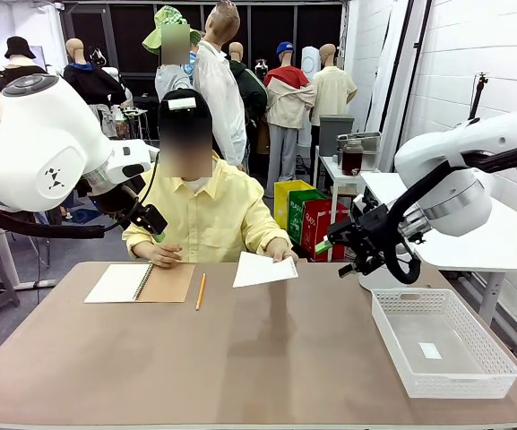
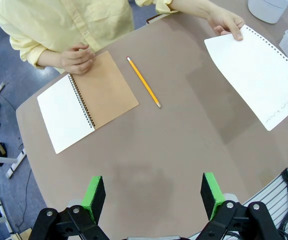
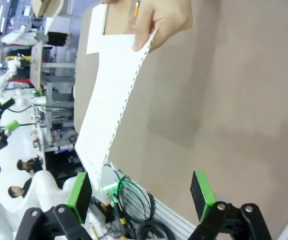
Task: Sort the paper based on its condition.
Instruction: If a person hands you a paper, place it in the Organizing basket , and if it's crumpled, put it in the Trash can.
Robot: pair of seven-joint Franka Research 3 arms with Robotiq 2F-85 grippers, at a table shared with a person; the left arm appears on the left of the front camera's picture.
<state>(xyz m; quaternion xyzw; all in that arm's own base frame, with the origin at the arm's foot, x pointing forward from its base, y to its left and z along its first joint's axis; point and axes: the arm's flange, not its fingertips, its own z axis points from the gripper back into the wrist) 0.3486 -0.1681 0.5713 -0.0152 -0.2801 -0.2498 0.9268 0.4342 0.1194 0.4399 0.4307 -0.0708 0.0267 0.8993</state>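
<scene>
White paper, a single sheet with a row of small punched holes down one edge, sits at the far side of the tabletop, just right of the middle in the front view. A person in a yellow shirt pinches it by its far end with one hand. The near end looks lifted off the surface (the left wrist view shows its shadow falling apart from it).

The right claw is the nearer one. It looks along the sheet with its green pads spread wide and nothing between them, short of the paper and not touching it. The left claw hangs high over the bare brown surface, its pads also wide apart and empty, well away from the sheet.

A yellow pencil lies beside the paper, toward the robot's left. Past it is a spiral notebook, lying open with its tan cover folded out next to a blank page. The person's other hand rests at its far edge. A white mesh basket stands at the robot's right, with one small white slip on its floor.
</scene>
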